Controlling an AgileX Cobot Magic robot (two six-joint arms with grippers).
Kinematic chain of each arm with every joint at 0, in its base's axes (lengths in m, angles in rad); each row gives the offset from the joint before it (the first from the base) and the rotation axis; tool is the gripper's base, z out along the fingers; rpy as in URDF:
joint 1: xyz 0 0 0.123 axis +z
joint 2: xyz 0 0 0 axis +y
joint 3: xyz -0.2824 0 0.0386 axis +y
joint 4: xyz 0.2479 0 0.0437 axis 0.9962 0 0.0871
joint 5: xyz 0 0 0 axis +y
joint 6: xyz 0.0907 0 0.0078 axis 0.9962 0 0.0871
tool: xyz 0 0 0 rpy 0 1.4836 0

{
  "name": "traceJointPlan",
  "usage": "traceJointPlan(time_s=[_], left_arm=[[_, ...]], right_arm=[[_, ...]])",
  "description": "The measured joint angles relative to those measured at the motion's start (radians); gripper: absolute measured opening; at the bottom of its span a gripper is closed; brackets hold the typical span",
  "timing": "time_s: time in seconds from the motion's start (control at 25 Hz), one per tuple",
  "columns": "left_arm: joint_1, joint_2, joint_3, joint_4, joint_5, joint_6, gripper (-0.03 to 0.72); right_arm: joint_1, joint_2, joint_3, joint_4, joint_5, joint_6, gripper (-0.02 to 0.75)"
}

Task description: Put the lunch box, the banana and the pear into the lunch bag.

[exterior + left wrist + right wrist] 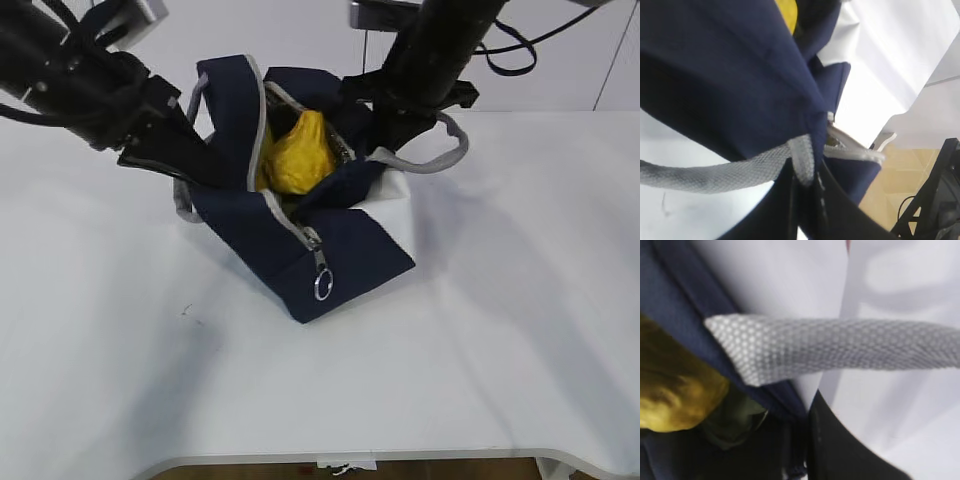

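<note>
Your 2 grippers, left gripper [185, 165] and right gripper [385, 125], pinch the lunch bag [330, 250] edges at 9 and 2 o'clock; the pear [298, 152] sits inside.

Bright, even light falls on the white worktop [480, 330], which shows only soft, pale grey shadows to the right of and in front of the lunch bag [340, 250]. The exterior view is fairly sharp. Both wrist views are soft: the grey strap [840, 347] is blurred towards its right end, and the navy fabric near the lens goes dark and featureless.
</note>
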Motion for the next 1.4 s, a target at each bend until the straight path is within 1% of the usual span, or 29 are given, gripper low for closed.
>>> traceJointPlan(time_s=[0.08, 0.24, 0.36, 0.44, 0.6, 0.64, 0.72, 0.76, 0.92, 0.96, 1.0, 1.04, 1.12, 1.24, 1.4], left_arm=[[-0.014, 0.012, 0.0, -0.013, -0.017, 0.011, 0.003], [-0.033, 0.042, -0.007, -0.023, -0.041, 0.023, 0.003], [-0.04, 0.061, -0.064, -0.021, -0.04, 0.025, 0.003], [-0.04, 0.064, -0.105, 0.0, -0.035, 0.025, 0.003], [-0.04, 0.089, -0.146, 0.019, 0.018, 0.025, 0.003], [-0.04, 0.093, -0.15, 0.023, 0.025, 0.025, 0.003], [-0.04, 0.095, -0.152, 0.023, 0.034, 0.025, 0.003], [-0.04, 0.099, -0.152, 0.023, 0.042, 0.025, 0.003], [-0.043, 0.101, -0.154, 0.023, 0.058, 0.025, 0.003], [-0.044, 0.101, -0.154, 0.023, 0.06, 0.025, 0.003], [-0.046, 0.101, -0.156, 0.023, 0.062, 0.025, 0.003], [-0.046, 0.101, -0.156, 0.023, 0.062, 0.025, 0.003], [-0.046, 0.101, -0.157, 0.023, 0.064, 0.025, 0.003], [-0.046, 0.101, -0.157, 0.023, 0.073, 0.025, 0.003], [-0.046, 0.101, -0.157, 0.036, 0.08, 0.023, 0.003]], right_arm=[[-0.021, 0.0, 0.0, 0.0, 0.0, 0.014, 0.024], [-0.03, 0.0, 0.001, -0.008, 0.0, 0.02, 0.024], [-0.03, 0.004, 0.001, -0.01, 0.0, 0.022, 0.024], [-0.03, 0.011, 0.001, -0.01, 0.0, 0.024, 0.024], [-0.03, 0.02, 0.004, -0.008, -0.002, 0.024, 0.027], [-0.03, 0.02, 0.004, -0.003, -0.002, 0.024, 0.039], [-0.03, 0.02, 0.004, 0.009, -0.007, 0.026, 0.1], [-0.03, 0.02, 0.004, 0.013, -0.014, 0.026, 0.162], [-0.031, 0.02, 0.002, 0.034, -0.025, 0.029, 0.477], [-0.031, 0.02, 0.002, 0.034, -0.025, 0.029, 0.531], [-0.031, 0.02, 0.002, 0.034, -0.027, 0.03, 0.557], [-0.031, 0.02, 0.002, 0.034, -0.027, 0.03, 0.573], [-0.031, 0.02, 0.002, 0.036, -0.027, 0.03, 0.575], [-0.031, 0.02, 0.002, 0.038, -0.027, 0.03, 0.55], [-0.031, 0.02, -0.011, 0.005, -0.027, 0.03, 0.535]])
